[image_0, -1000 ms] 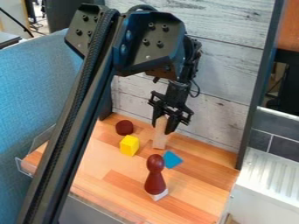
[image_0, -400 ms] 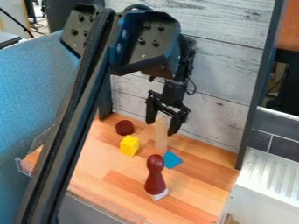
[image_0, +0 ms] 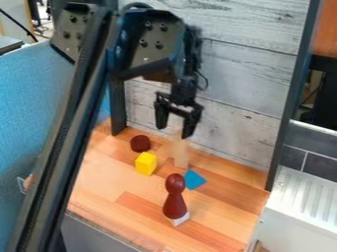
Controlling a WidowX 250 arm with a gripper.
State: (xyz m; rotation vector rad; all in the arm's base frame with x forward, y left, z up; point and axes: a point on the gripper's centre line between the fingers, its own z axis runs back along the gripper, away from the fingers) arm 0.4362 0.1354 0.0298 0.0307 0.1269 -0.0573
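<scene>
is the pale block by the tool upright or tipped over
Upright: the block stands on its narrow end on the wood surface, its long side rising toward the open tool.

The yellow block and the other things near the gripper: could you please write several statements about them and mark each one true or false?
1. The gripper is open. True.
2. The yellow block is in the gripper. False: it rests on the wooden surface.
3. The pale block stands upright. True.
4. The blue piece is on the yellow block. False: it is on the wooden surface.
</scene>
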